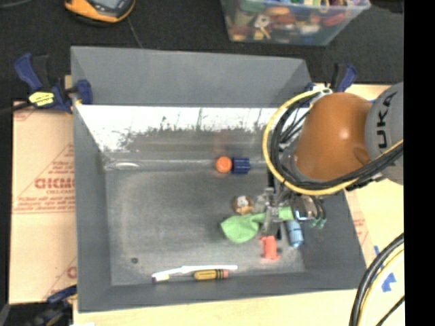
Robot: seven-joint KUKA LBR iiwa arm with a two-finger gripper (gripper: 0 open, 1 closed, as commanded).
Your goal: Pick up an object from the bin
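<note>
Beside the claw (273, 212) lie one green lump (238, 229) and one red block (270, 248).

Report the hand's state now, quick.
Hand: cannot be told whether it is open or closed. It sits at the right edge of the green crumpled thing, above a red piece.

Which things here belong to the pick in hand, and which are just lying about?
Likely in play: gripper, low in the grey bin; green lump right by it; red piece and blue cylinder close beside.
Lying about: orange ball and blue piece at the far wall; white stick and crayon at the near wall.
</note>
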